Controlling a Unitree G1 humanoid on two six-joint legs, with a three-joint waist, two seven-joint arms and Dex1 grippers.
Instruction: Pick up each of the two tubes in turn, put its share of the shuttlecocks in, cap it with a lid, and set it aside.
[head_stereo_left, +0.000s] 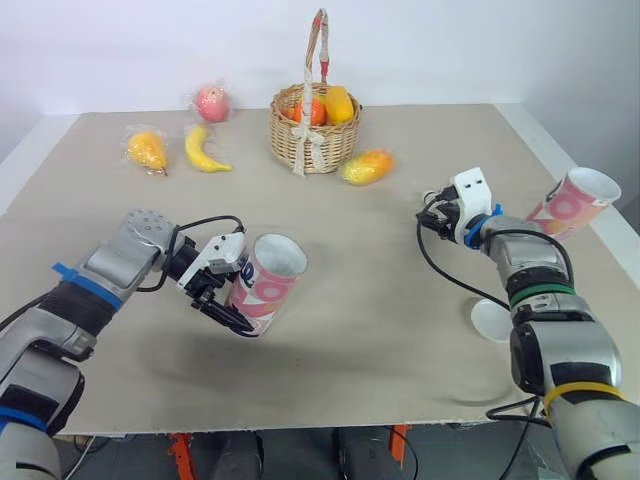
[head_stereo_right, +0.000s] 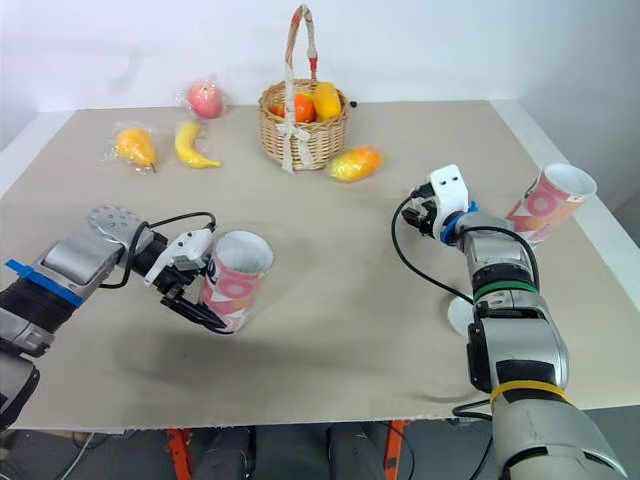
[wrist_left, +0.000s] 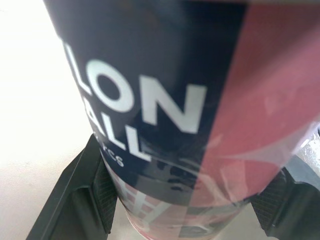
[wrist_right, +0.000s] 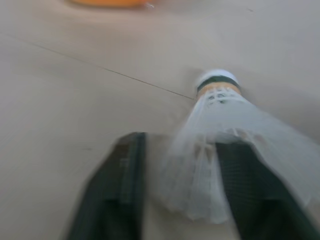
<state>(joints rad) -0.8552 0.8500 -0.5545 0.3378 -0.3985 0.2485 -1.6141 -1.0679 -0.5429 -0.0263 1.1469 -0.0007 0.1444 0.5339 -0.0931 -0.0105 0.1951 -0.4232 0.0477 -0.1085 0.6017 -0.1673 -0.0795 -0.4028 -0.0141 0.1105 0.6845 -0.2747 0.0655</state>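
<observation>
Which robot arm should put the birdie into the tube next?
The right, I think. A shuttlecock sits right at the right claw. The left claw is busy, shut on the open tube, so it can just hold that steady.

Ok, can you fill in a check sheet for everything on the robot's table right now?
Surface: beige table, no spills seen.
Job's things: pink tube held tilted, mouth open; second tube upright at the right edge; white lid lying flat; shuttlecock.
Clutter: basket of fruit, mango, banana, wrapped orange fruit, wrapped red fruit.
Grippers: left gripper shut on the pink tube; right gripper at the shuttlecock, grip unclear.
Cables: black cable at the left wrist; black loop on the right.
Surroundings: white wall behind.
</observation>
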